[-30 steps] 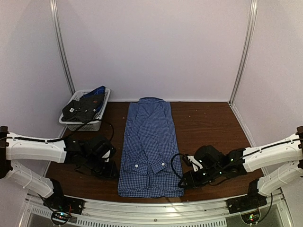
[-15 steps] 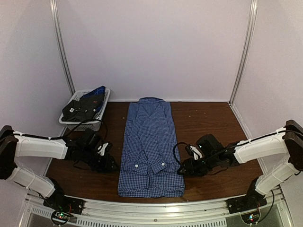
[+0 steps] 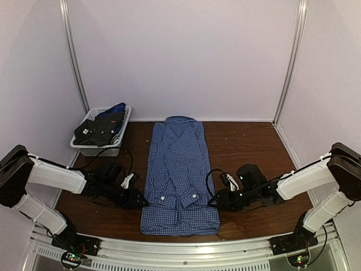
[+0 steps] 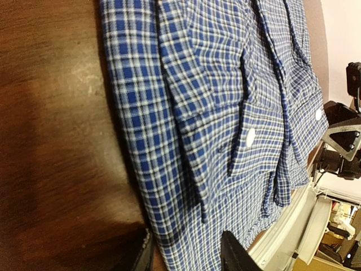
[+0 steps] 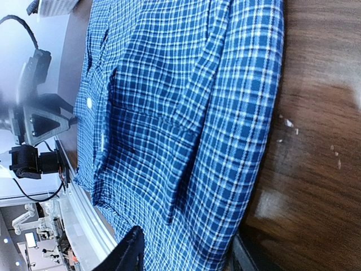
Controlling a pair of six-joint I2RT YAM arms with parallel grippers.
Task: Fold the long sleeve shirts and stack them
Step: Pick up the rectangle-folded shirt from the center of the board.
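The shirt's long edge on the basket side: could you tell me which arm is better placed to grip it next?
Left, I'd say. The left gripper sits at that edge of the shirt, open, with fabric between its fingers. The right gripper is at the opposite edge.

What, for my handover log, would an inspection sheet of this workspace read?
Surface: brown table, a few pale specks.
Job's things: one shirt, flat, sleeves folded in, collar at the far end.
Clutter: basket at far left, dark clothes inside.
Grippers: left gripper and right gripper open, low at the shirt's side edges.
Cables: black cables loop by both wrists.
Surroundings: white walls, metal rail in front.
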